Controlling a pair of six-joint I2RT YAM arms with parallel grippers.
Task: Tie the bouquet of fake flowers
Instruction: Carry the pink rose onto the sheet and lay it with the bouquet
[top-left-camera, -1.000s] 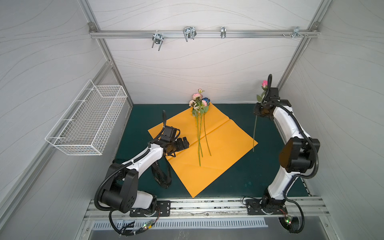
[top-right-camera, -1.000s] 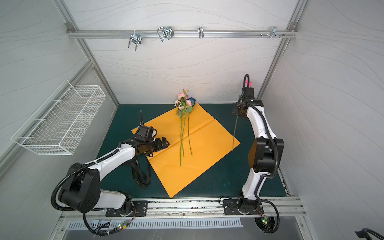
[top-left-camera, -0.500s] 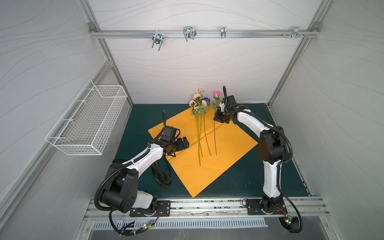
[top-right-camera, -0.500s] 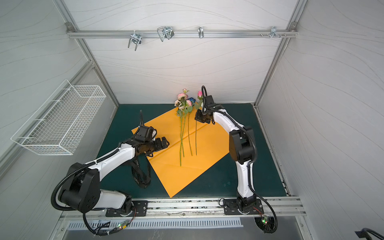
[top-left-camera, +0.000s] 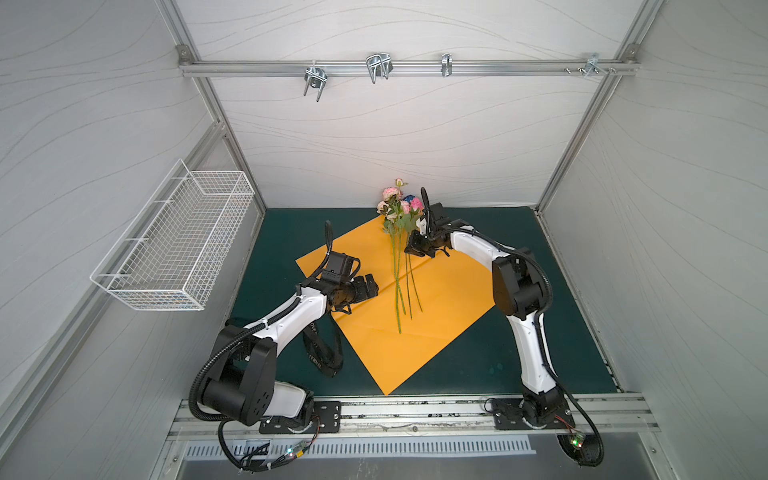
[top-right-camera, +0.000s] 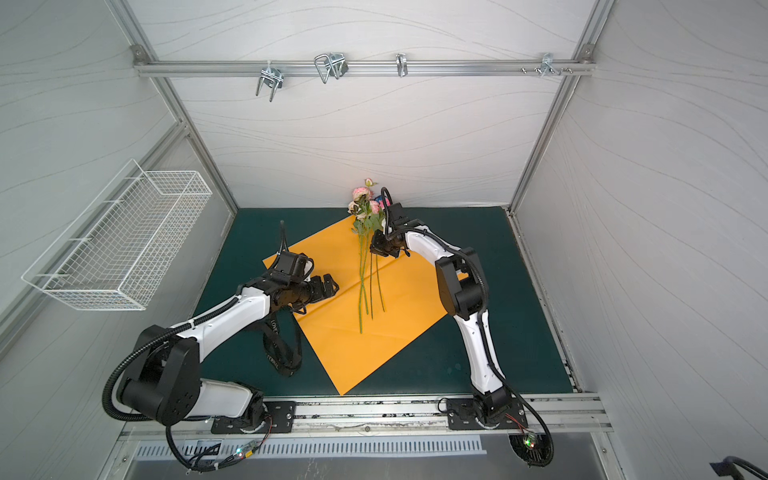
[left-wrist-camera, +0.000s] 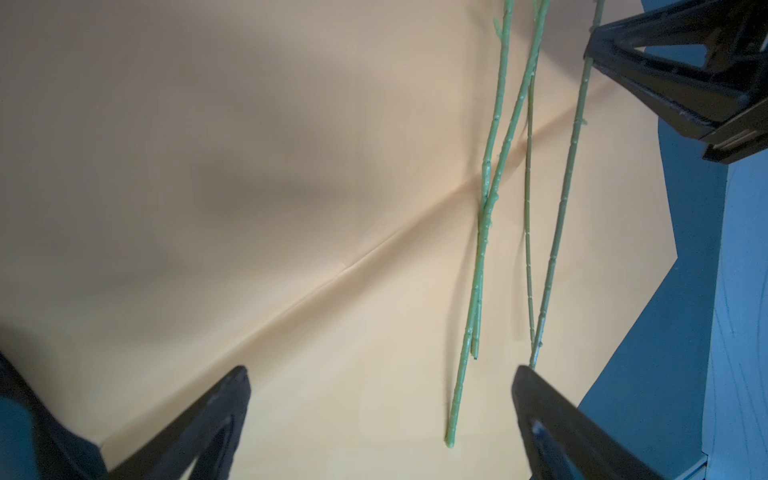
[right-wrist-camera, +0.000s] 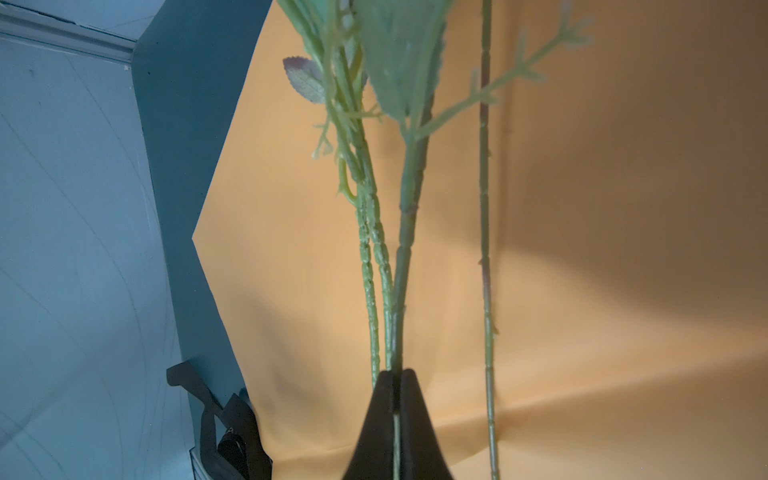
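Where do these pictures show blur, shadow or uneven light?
Both top views: sharp and evenly lit, no glare. Left wrist view: bouquet stems crisp, left fingers blurred, a broad soft shadow on the orange paper. Right wrist view: close leaves out of focus, paper dimmer on one side.

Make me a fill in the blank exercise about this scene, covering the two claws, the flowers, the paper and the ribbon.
1. The right claw is ____ on a stem.
2. The left claw is ____ and holds nothing.
3. The bouquet has its stems lying on ____ paper.
4. Apart from its white lettering, the ribbon is ____.

Missing words: shut; open; orange; black.
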